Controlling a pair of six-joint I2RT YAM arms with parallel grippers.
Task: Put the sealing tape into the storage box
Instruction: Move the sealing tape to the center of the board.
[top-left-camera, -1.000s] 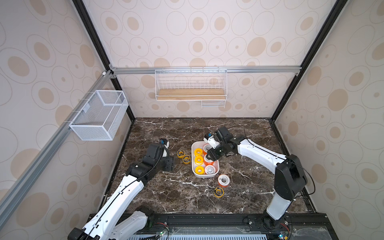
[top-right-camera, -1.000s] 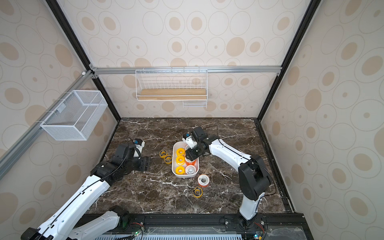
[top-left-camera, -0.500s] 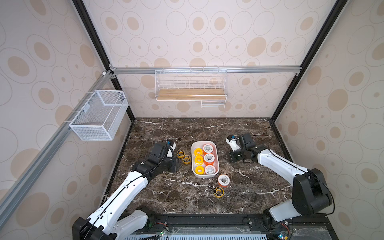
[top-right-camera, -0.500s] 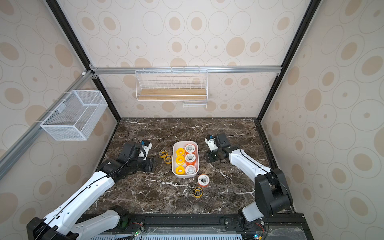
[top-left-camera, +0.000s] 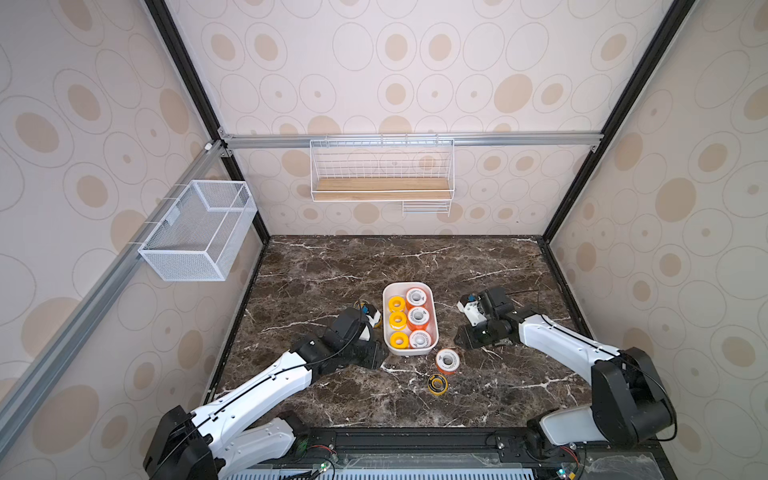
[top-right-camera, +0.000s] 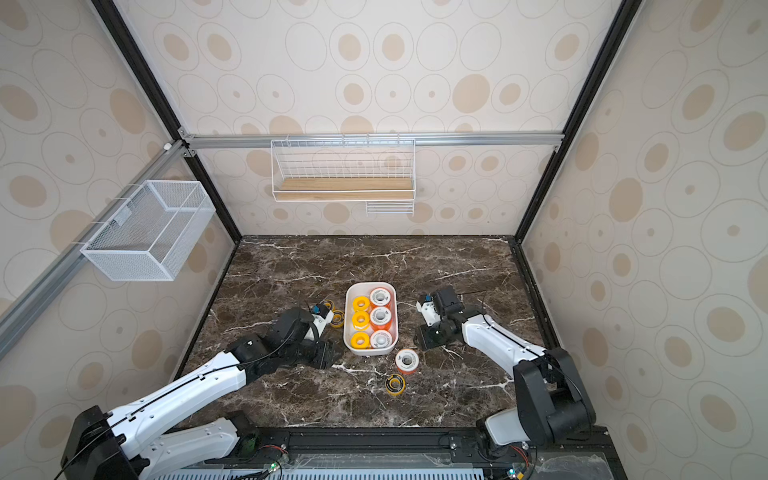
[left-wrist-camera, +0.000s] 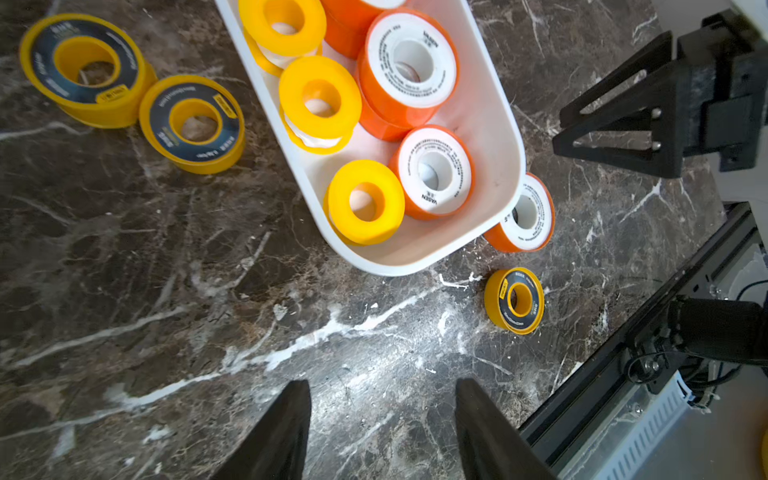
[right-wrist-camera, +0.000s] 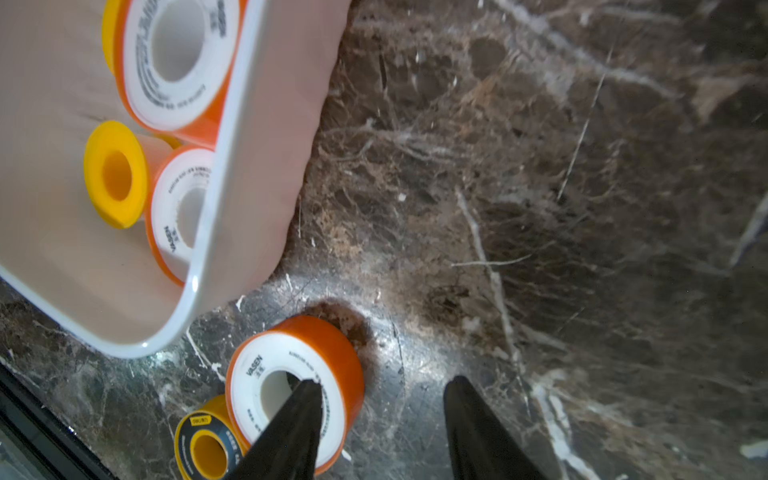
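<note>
I work in a lab test booth dressed up like a home. It has beige wallpapered walls printed with ovals (top-left-camera: 395, 62), black metal corner posts (top-left-camera: 185, 70), a silver aluminium rail (top-left-camera: 519, 139) and a dark brown marble-look tabletop (top-left-camera: 374, 266). A white wire-mesh basket (top-left-camera: 199, 232) and a white wire rack with a wooden board (top-left-camera: 382, 189) hang on the walls.

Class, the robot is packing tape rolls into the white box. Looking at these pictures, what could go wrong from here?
1. The box already holds more than six rolls, some stacked two high; extra ones must sit on top and might tumble over its low walls.
2. The orange roll lies close to the box corner, so the open right gripper could knock the box or the black-and-yellow roll beside it.
</note>
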